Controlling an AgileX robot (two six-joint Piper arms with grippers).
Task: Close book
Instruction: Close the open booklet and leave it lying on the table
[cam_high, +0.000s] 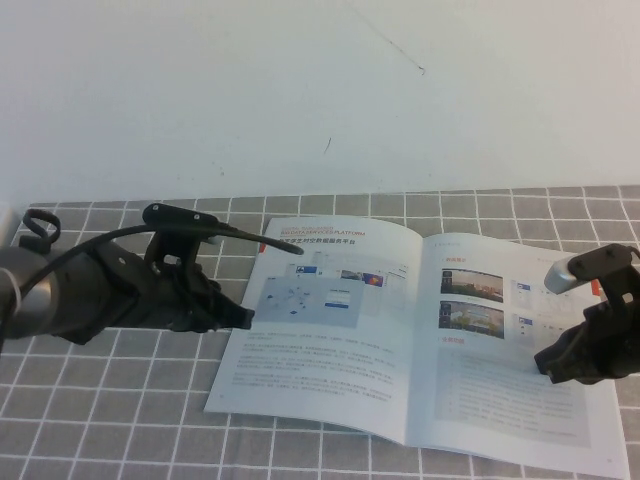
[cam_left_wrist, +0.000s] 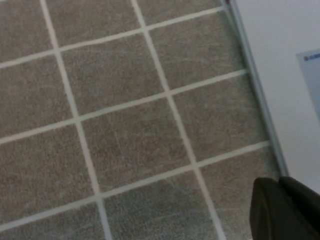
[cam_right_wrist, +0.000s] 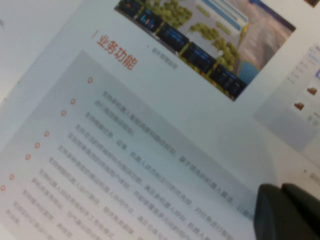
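The open book lies flat on the checked worktop, filling the centre and reaching toward 3 o'clock. At about 4 o'clock the right claw, its tips pressed together, sits low over the outer right-hand page. At 9 o'clock the left claw, also pressed together, hangs above bare cloth just beside the book's left edge. A white wall stands at 12 o'clock.

Book open flat (glossy pages), mid-table

Robotics lab bench, grey checked tablecloth, bare white wall behind
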